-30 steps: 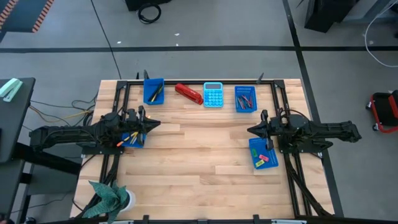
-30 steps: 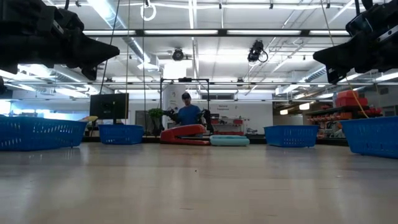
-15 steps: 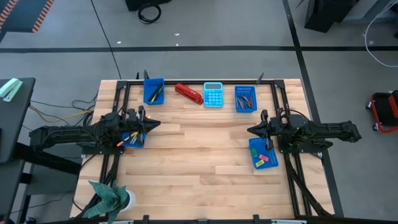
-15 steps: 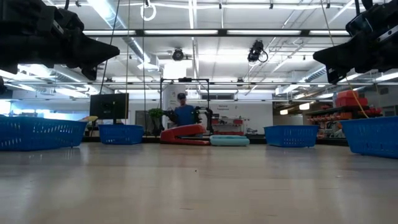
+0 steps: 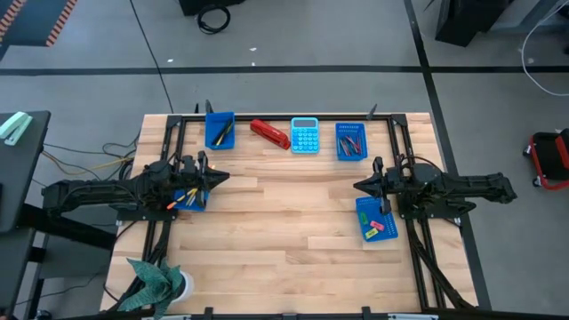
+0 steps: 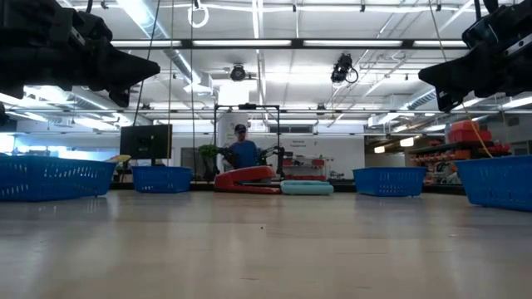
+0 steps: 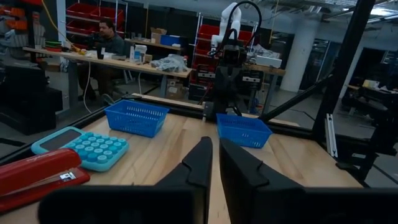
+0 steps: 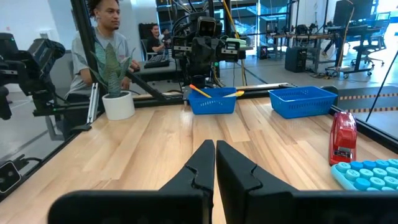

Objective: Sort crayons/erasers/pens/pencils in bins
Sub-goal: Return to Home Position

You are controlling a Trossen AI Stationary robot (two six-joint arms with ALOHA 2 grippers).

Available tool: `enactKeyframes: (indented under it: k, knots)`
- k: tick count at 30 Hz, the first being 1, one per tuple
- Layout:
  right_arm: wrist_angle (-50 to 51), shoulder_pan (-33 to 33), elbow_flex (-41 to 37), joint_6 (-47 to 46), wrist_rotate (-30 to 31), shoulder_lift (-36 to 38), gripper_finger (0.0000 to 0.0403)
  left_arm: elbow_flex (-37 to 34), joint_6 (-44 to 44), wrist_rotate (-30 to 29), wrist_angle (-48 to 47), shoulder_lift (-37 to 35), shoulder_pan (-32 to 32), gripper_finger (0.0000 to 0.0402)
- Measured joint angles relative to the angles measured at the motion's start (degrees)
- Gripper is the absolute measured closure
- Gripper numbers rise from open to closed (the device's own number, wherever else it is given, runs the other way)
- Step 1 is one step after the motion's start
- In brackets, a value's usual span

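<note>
The wooden table shows whole only from above; from table height its far edge merges with the room behind. The left arm lies along the left side, and its body covers part of the near-left bin, so only a few orange and yellow pencils peek out beside it. The left gripper hangs clear of the table just past that bin; its fingers stand nearly together with a thin slit between them and hold nothing. The right arm stretches in from the right, its wrist over the top end of the near-right bin. The right gripper is pressed together, empty, off the bin's upper left corner.

In that bin lie a pink eraser, a green eraser and a yellow eraser; the arm may hide more of what is inside. At the back edge, the back-left bin holds dark pens with something yellow among them, too small to name. The back-right bin holds short red and grey crayons, too small to count. Between these two sit a red stapler and a light-blue calculator. A potted plant stands at the near-left corner, cut off by the picture's edge. A person stands beyond the plant, partly behind a frame post.
</note>
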State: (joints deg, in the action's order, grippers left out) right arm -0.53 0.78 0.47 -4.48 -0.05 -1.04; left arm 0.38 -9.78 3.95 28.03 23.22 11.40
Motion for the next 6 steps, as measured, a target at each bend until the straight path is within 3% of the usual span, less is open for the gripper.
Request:
enactKeyframes:
  k: [6]
  knots:
    - [0.0,0.0,0.0,0.0,0.0,0.0,0.0379,0.0,0.0,0.0,0.0,0.0,0.0,0.0371]
